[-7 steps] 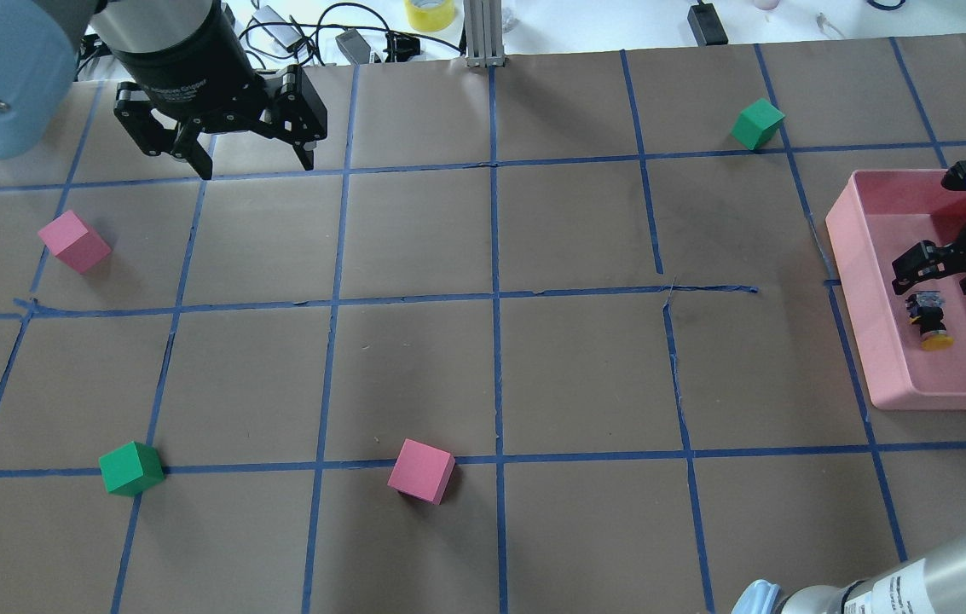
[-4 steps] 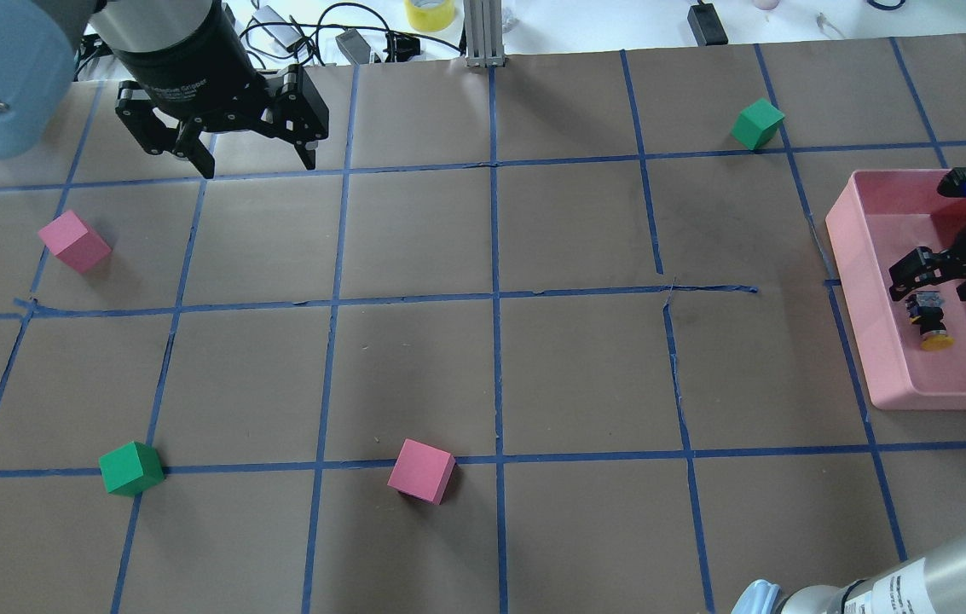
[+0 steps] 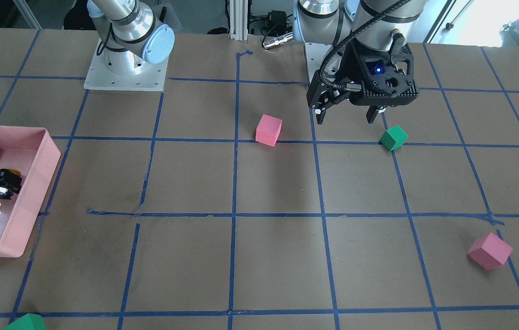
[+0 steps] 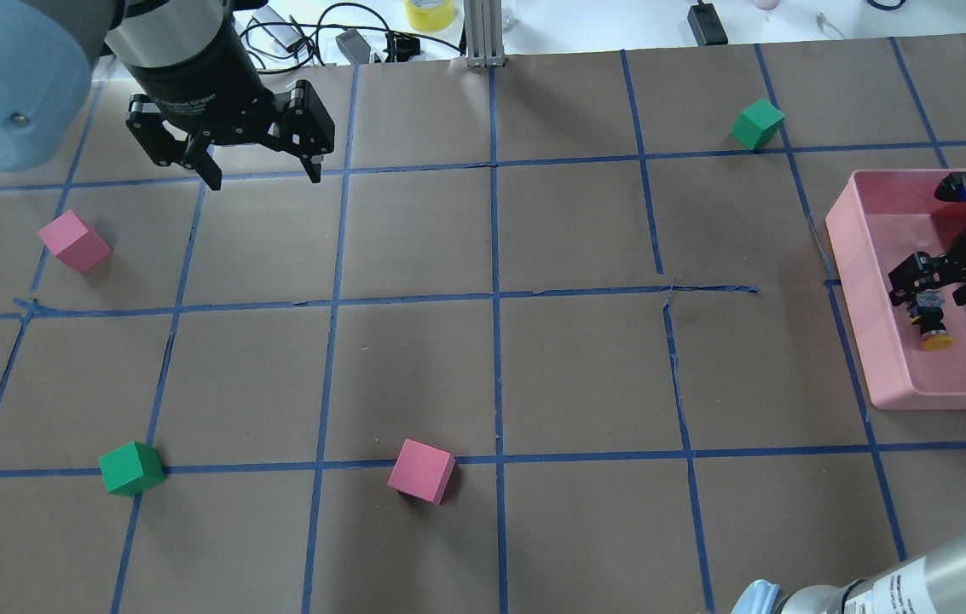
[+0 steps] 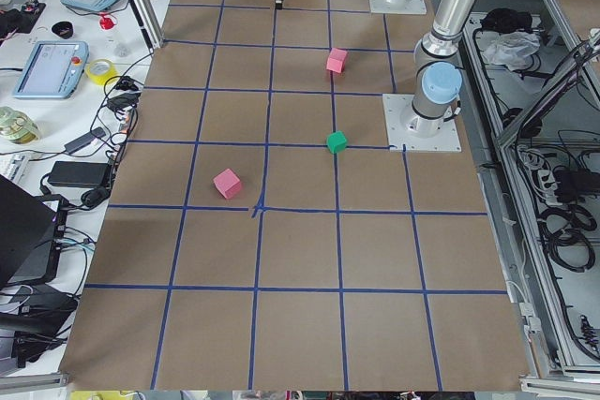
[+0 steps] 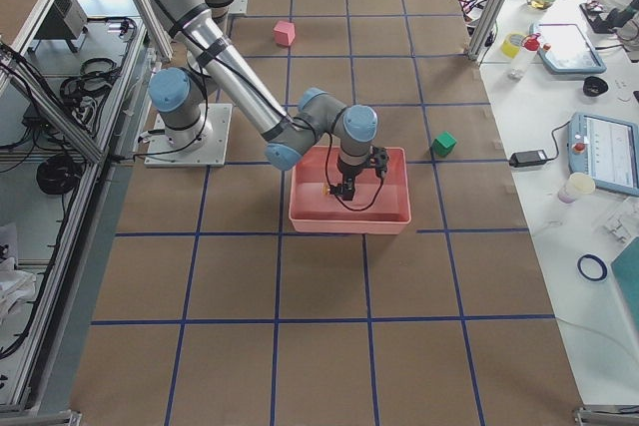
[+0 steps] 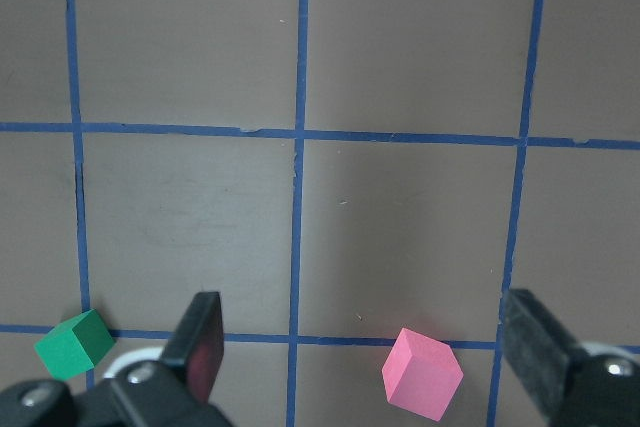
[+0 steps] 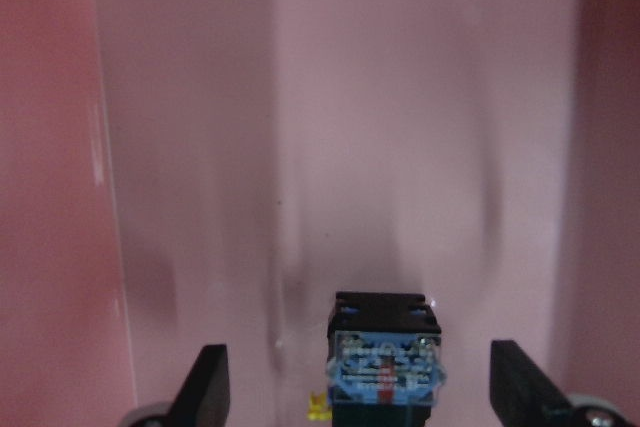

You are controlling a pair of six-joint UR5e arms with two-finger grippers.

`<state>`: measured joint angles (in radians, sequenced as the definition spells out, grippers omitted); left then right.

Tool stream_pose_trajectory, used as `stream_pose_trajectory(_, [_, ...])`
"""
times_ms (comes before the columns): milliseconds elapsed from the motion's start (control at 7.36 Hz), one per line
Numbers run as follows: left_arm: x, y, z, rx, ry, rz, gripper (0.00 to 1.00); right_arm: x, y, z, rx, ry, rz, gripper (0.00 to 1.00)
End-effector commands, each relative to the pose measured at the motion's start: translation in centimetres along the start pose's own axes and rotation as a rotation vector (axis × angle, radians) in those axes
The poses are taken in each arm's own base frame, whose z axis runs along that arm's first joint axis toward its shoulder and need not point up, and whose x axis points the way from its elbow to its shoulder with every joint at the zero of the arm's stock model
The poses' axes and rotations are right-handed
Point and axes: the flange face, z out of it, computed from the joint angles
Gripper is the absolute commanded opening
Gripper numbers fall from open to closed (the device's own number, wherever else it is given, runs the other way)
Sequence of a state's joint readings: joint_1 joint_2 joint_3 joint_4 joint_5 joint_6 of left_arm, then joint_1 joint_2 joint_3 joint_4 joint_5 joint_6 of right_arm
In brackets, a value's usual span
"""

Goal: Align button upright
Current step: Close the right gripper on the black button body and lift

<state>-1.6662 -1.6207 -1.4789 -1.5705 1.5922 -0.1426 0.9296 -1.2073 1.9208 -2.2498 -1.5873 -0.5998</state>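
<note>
Button (image 4: 931, 324): lies on its side inside the pink tray (image 4: 853, 273), yellow cap toward the robot, terminal base pointing away.
Right gripper (image 4: 928, 296): fingers spread wide, the button's terminal end between them (the wrist view shows a gap on each side).
Hard to see: the wrist view hides the cap except for a yellow sliver; the front-facing view cuts the tray off at its edge.
Left gripper (image 4: 263, 178): spread and holding nothing, above the table, well apart from the tray.

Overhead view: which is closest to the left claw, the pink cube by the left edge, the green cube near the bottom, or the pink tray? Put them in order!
From the left gripper:
1. Pink cube, just to its left.
2. Green cube, near-left part of the table.
3. Pink tray, far right side.
</note>
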Motion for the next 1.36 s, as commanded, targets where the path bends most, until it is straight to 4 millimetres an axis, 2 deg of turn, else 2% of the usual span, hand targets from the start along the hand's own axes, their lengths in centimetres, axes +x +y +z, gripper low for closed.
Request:
stream_pose_trajectory(0, [-0.2, -0.6, 1.5, -0.024, -0.005, -0.001, 1.0, 0.1, 0.1, 0.0, -0.006, 0.01, 0.0, 0.85])
stream_pose_trajectory(136, [-0.1, -0.7, 1.4, -0.016, -0.001, -0.002, 1.0, 0.3, 0.1, 0.1, -0.008, 0.01, 0.003, 0.78])
stream_pose_trajectory(408, [-0.4, -0.3, -0.2, 0.007, -0.003, -0.017, 1.0, 0.6, 0.3, 0.2, -0.019, 0.022, -0.043, 0.64])
stream_pose_trajectory(543, [-0.3, -0.2, 0.1, -0.002, 0.005, -0.025, 1.0, 0.8, 0.3, 0.2, -0.018, 0.021, -0.038, 0.63])
stream_pose_trajectory(679, [-0.2, -0.8, 0.7, -0.005, 0.008, -0.011, 1.0, 0.8, 0.4, 0.2, -0.019, 0.022, -0.04, 0.55])
stream_pose_trajectory(815, [0.5, -0.6, 0.8, -0.012, 0.04, -0.023, 1.0, 1.2, 0.5, 0.2, -0.029, 0.035, -0.035, 0.4])
stream_pose_trajectory(951, [0.4, -0.4, 0.6, -0.006, 0.033, -0.013, 1.0, 1.4, 0.7, 0.1, -0.036, 0.045, -0.035, 0.28])
stream_pose_trajectory(1223, [0.3, 0.2, 0.0, -0.001, 0.031, -0.002, 1.0, 1.4, 0.6, -0.1, -0.031, 0.045, -0.049, 0.06])
